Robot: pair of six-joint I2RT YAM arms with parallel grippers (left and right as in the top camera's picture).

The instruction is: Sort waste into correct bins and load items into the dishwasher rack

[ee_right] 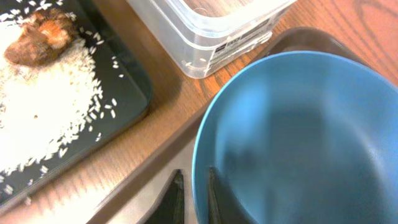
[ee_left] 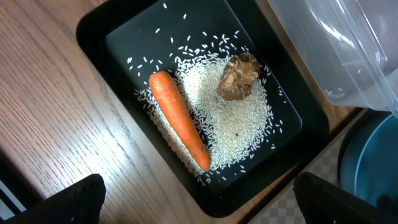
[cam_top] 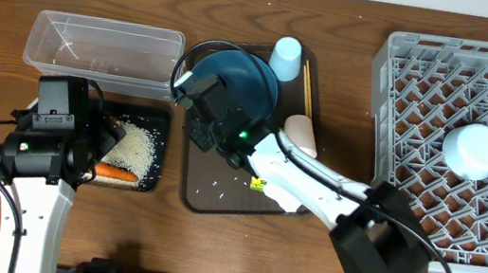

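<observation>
Right end effector (ee_right: 198,198) grasps the large dark blue bowl (ee_right: 298,137) by its rim, at the brown tray's (cam_top: 204,184) twelve o'clock end. Best lifted level, then carried toward three o'clock to the dishwasher rack (cam_top: 405,83). Left end effector (ee_left: 205,202) hangs released above the black tray (ee_left: 99,37).

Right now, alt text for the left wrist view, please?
A black tray holds white rice with an orange carrot and a brown food lump on it, apart. A clear tub sits upper right, a dark blue bowl lower right, both cropped.
</observation>
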